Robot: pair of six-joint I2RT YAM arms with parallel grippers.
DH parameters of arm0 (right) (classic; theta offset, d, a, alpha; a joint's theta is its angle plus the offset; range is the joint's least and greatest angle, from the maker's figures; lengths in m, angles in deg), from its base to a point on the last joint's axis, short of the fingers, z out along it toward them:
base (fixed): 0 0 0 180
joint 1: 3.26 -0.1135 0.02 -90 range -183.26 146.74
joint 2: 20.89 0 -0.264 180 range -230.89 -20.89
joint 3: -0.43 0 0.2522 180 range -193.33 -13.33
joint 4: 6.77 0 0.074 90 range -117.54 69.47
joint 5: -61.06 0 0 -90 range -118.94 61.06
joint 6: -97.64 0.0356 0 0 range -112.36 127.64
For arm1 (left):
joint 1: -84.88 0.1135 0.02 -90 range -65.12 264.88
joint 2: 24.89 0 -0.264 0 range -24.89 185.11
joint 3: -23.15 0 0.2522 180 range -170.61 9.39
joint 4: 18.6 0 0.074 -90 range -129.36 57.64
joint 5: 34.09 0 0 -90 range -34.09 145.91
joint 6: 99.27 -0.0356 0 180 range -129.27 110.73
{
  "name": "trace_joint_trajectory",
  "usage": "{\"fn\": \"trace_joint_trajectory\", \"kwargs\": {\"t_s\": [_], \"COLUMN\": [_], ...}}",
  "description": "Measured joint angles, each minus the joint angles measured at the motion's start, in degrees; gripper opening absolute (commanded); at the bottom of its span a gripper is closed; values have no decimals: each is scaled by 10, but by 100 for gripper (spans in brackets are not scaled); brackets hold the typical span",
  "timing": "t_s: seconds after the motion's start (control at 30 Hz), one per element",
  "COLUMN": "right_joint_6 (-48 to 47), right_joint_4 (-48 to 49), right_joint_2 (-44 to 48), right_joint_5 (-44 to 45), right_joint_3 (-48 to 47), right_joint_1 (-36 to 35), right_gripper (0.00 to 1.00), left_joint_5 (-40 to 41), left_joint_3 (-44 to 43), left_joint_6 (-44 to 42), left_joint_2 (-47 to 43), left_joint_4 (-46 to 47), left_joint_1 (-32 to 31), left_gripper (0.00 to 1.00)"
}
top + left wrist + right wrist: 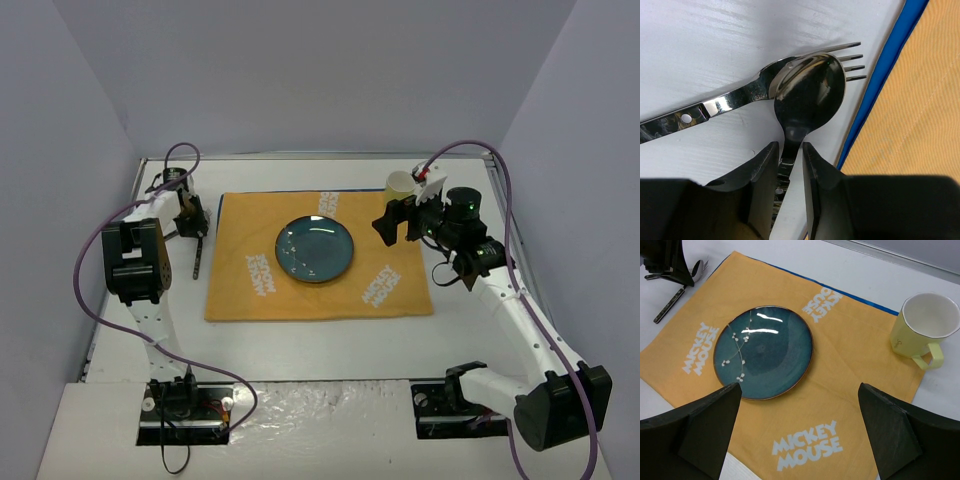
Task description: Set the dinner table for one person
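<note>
Top cam: the white table (300,340) carries an orange placemat (250,290) in the middle, w/ a blue-green plate (315,250) centred on it. A yellow mug (399,185) stands on the mat's far right corner. My left gripper (192,222) sits at the mat's left edge, far end. The dark handle of a spoon (197,262) runs back toward my base from under it, beside the mat. My right gripper (395,222) hovers over the mat's far right part, near the mug but apart from it. Left wrist cam: my left gripper (788,150) is nearly closed, fingers (762,170) closing around the spoon's neck. The spoon (810,92) bowl overlaps the head of a fork (740,97) lying flat on the table (715,40), tines pointing at the mat's blue edge (885,85). Can't tell if the spoon itself rests on the table. Right wrist cam: my right gripper (799,390) is spread wide w/ nothing in it, fingers (705,425) at either side of the view. Under it lie the plate (762,352) and the placemat (840,390). The mug (922,327) is far right, on the cloth's corner, and the spoon (699,269) shows at top left.
</note>
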Motion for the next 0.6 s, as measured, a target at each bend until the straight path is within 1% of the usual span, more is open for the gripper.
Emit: {"fn": "trace_joint_trajectory", "kwargs": {"t_s": [0.03, 0.07, 0.13, 0.2, 0.43, 0.6], "right_joint_6": [0, 1, 5, 8, 18, 26], "right_joint_4": [0, 0, 0, 0, 0, 1], "right_joint_2": [-1, -3, -3, -3, -7, -32], "right_joint_5": [0, 0, 1, 2, 7, 23], "right_joint_3": [0, 0, 0, 0, -2, -18], "right_joint_1": [-1, -2, -5, -7, -25, -69], "right_gripper": [100, 100, 100, 100, 100, 100], "left_joint_5": [-1, -1, -2, -7, -8, 0], "left_joint_3": [0, 0, 0, 0, 0, 0], "left_joint_6": [0, 1, 2, 5, 16, 47], "left_joint_2": [0, 0, 1, 1, -1, -18], "left_joint_4": [0, 0, 2, 3, 1, -38], "left_joint_1": [0, 0, 0, 1, 1, 0], "left_gripper": [18, 14, 2, 0, 0, 0]}}
